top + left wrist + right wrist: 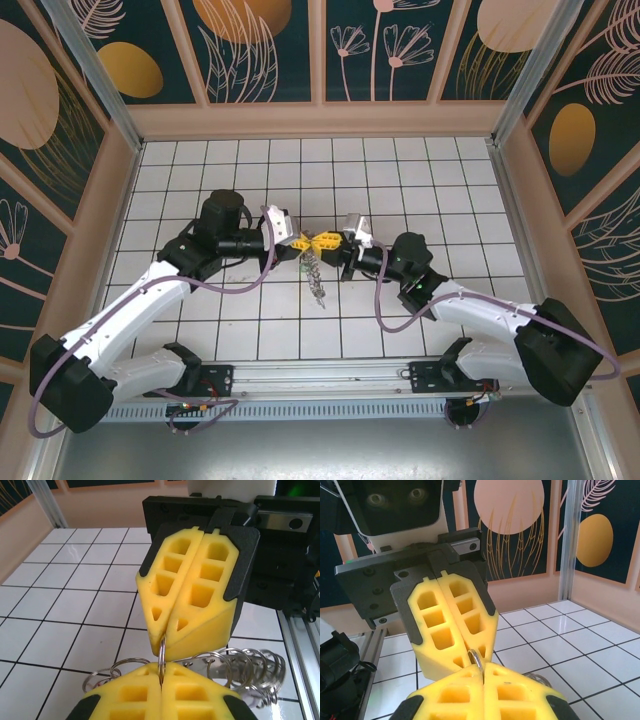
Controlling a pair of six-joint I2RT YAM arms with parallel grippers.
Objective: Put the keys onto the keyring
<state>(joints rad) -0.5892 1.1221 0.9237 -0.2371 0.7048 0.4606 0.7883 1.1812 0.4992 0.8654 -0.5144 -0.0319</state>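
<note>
Two grippers meet tip to tip: left gripper [298, 241] at 9 o'clock, right gripper [342, 240] at 3, each clamped on keyring [317, 275] top loop. We note its long axis hanging toward 6 o'clock over tabletop [250, 330], equally near both arms.

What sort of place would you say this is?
Probably a robot test cell: a white tiled floor, printed plant panels all round, and a left arm and right arm bolted to a rail.
</note>
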